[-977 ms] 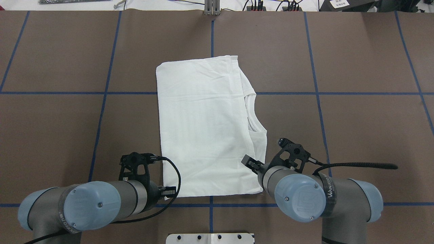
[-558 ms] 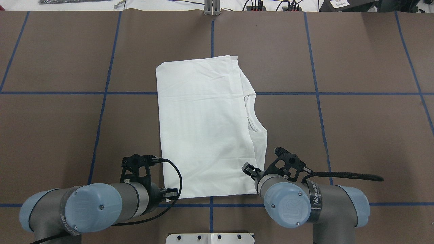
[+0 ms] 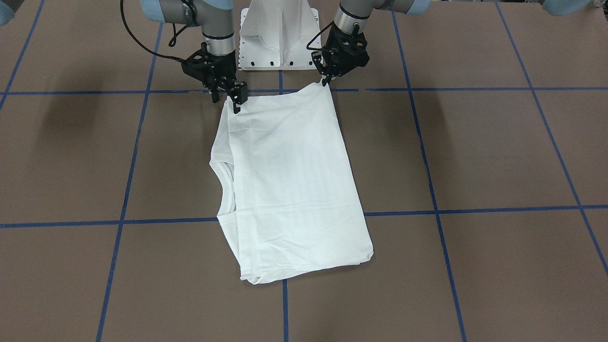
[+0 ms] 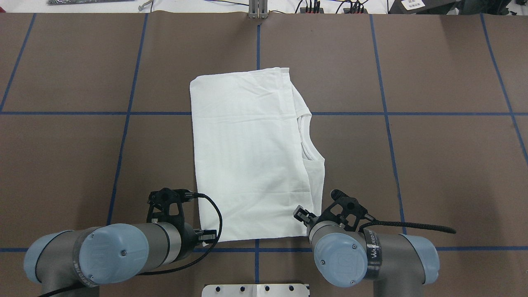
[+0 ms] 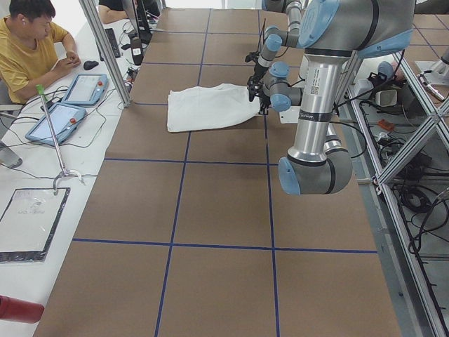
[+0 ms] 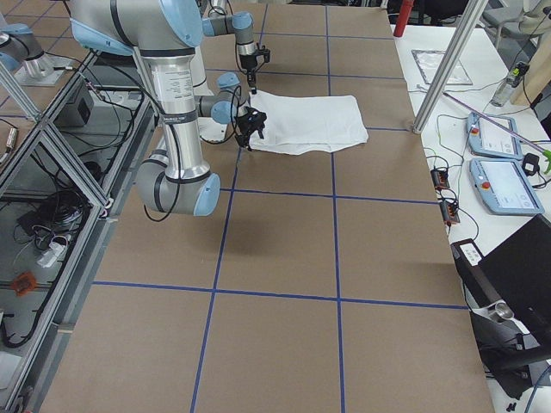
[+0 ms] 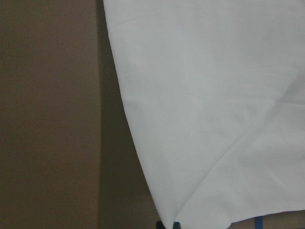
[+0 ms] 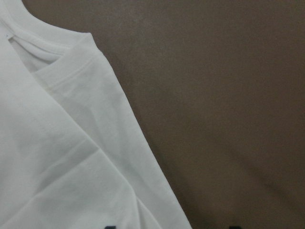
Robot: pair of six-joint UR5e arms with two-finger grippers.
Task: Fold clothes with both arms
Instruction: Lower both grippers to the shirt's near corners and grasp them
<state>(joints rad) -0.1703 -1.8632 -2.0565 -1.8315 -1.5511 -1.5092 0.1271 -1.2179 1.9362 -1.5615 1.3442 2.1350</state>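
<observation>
Movement on one side only: right hand [image 4: 300, 214] drawn back toward 6 o'clock within the last second, now over the T-shirt [image 4: 247, 156] corner at 5 o'clock, spread wide, grasping nothing. Left hand [image 4: 206, 236] unmoved at 7 o'clock, seemingly clenched on that corner. Garment lying folded at centre of desk [image 4: 433, 165], neck toward 3 o'clock. Suggests both near corners almost secured for a fold toward 12 o'clock; open desk beyond the far edge

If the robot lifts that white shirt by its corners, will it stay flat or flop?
Probably floppy: the shirt lies in soft layers with creases, so it should sag between lifted corners. It looks thin, so likely light. Pushed, it would more likely bunch up than slide across the table.
</observation>
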